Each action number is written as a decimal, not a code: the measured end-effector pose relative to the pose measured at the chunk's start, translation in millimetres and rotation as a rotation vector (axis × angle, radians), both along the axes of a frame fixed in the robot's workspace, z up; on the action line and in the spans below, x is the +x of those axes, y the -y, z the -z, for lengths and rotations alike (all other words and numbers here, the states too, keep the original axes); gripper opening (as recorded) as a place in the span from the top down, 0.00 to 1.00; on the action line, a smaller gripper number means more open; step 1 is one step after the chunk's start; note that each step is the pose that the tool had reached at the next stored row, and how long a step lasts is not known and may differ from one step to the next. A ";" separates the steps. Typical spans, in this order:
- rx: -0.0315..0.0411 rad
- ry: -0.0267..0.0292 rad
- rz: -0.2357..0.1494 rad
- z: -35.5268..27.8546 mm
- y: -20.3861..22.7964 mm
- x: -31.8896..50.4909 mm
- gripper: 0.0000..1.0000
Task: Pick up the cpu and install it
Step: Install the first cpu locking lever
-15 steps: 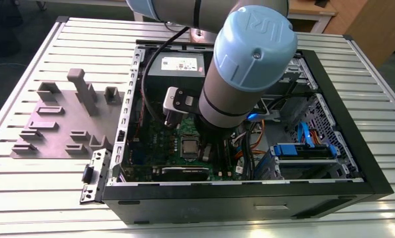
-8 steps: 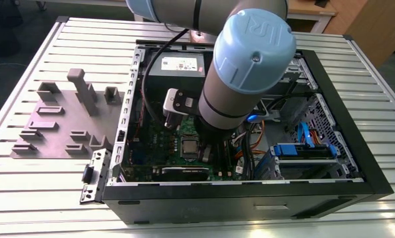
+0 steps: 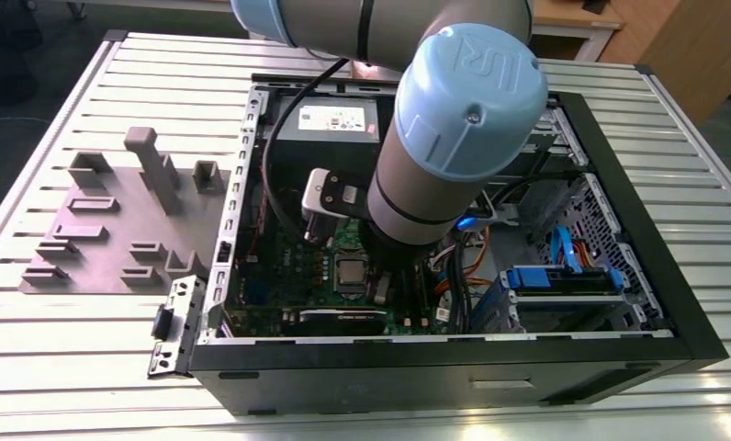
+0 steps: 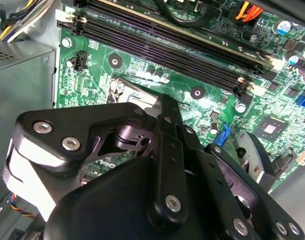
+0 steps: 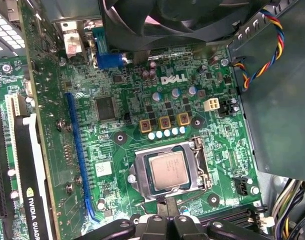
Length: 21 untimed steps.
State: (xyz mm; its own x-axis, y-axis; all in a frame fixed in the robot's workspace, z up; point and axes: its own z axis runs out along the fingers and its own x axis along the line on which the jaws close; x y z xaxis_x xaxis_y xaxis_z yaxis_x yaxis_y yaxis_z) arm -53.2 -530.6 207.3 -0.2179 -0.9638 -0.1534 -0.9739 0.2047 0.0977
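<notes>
Already the cpu (image 5: 167,170) sits in its socket (image 5: 168,171) on the motherboard (image 5: 117,130), arm (image 3: 445,138) above it inside the case (image 3: 635,322); the fingers are closed, holding nothing.

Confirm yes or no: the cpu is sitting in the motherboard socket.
Yes, in the first wrist view the cpu lies flat inside the socket frame on the motherboard.

Open PC case (image 3: 611,303) on slatted table (image 3: 84,367), grey fixture block (image 3: 108,230) beside.
</notes>
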 end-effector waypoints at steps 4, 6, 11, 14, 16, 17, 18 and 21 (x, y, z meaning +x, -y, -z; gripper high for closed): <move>-0.0054 0.0000 -0.004 0.1 0.1 0.1 0.90; -0.0055 0.0000 -0.015 0.2 0.0 0.1 0.90; -0.0054 0.0001 -0.041 0.5 0.0 0.2 0.90; -0.0054 0.0002 -0.051 0.5 0.1 0.3 0.90; -0.0053 0.0001 -0.053 0.6 0.0 0.8 0.90; -0.0053 0.0002 -0.053 0.6 0.0 1.0 0.90; -0.0052 0.0002 -0.054 0.7 -0.1 1.4 0.90; -0.0054 0.0001 -0.056 0.9 -0.2 2.5 0.90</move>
State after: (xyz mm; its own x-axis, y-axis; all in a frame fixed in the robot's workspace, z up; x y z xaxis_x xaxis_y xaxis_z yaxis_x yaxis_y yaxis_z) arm -50.7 -530.4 206.4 -0.1640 -0.9753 -0.1482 -0.9838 0.1508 0.0966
